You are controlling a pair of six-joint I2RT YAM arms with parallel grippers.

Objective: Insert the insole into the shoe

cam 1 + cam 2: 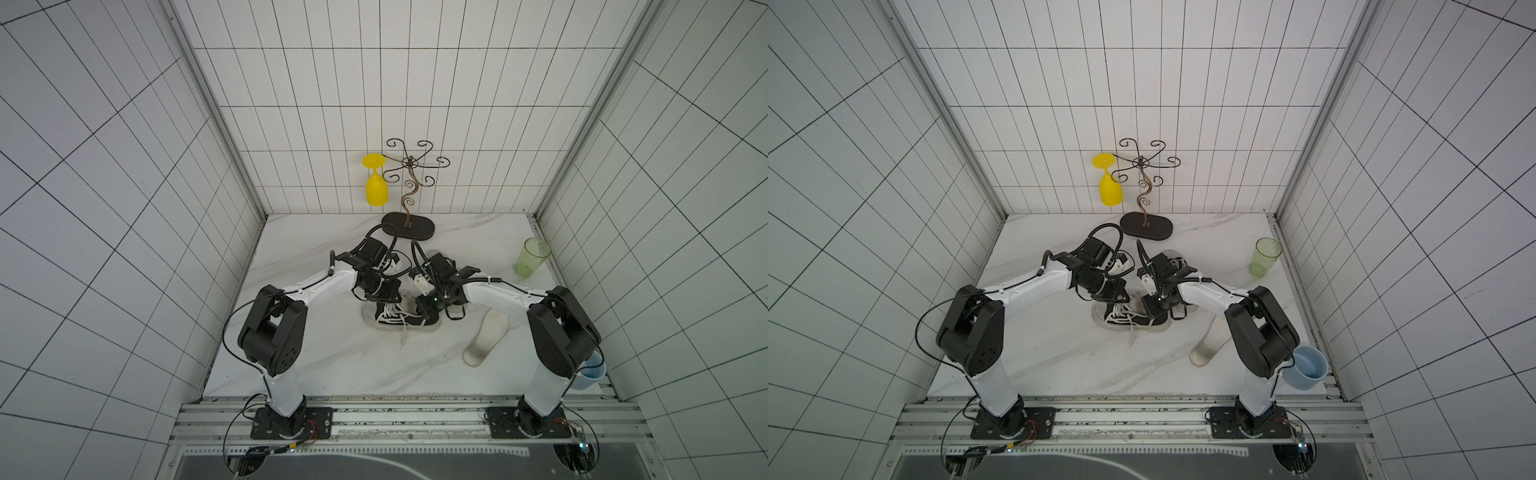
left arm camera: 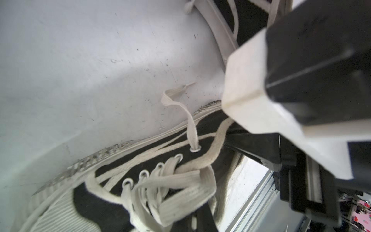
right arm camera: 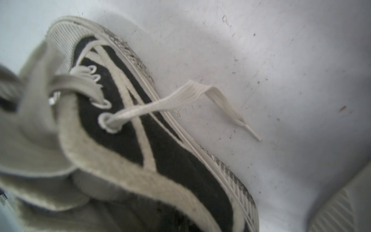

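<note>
- Both top views: left gripper [image 1: 387, 300] and right gripper [image 1: 424, 311], jaws together, at the shoe [image 1: 400, 323] mouth, apparently opening it; hold unclear.
- Insole [image 1: 484, 338] lies lower right, untouched; fetching it likely comes next.

We record the sneaker [image 1: 409, 322] upper as black matt canvas and its sole band [image 3: 232, 176] as off-white ribbed rubber, soiled. The laces [image 2: 190, 124] are flat woven cloth. The insole [image 1: 486, 334] looks matt, grey-stained at one end. The surface [image 1: 332, 365] is smooth, marble-patterned and scuffed. The goblet [image 1: 377, 191] is glossy yellow plastic, and its rack [image 1: 419, 228] is dark wire metal.
</note>
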